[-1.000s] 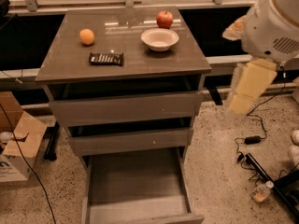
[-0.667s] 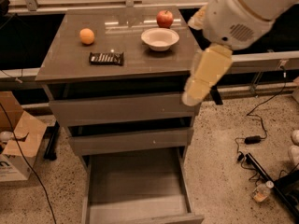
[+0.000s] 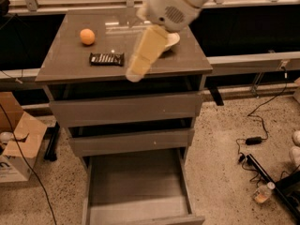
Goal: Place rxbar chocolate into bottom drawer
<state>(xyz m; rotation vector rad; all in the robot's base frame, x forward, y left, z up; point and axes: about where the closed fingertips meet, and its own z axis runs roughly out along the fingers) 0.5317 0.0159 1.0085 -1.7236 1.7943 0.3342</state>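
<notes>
The rxbar chocolate [image 3: 107,58], a flat black bar with pale lettering, lies on the cabinet top, left of middle. The bottom drawer [image 3: 138,205] is pulled out wide, and its flat grey floor shows. My gripper [image 3: 134,74] hangs at the end of the cream forearm over the front middle of the cabinet top. It is just right of the bar and apart from it. The arm's white housing [image 3: 173,3] covers the back right of the top.
An orange [image 3: 87,36] sits behind the bar at the left. A white bowl [image 3: 171,41] is partly hidden by the arm. Two shallower drawers [image 3: 126,109] sit above the bottom one. A cardboard box [image 3: 18,149] stands at the left. Cables and a small bottle [image 3: 260,193] lie at the right.
The arm has swung left from the cabinet's right side to over the cabinet top and now hides the apple and part of the bowl. The bar, the orange and the drawers have not moved.
</notes>
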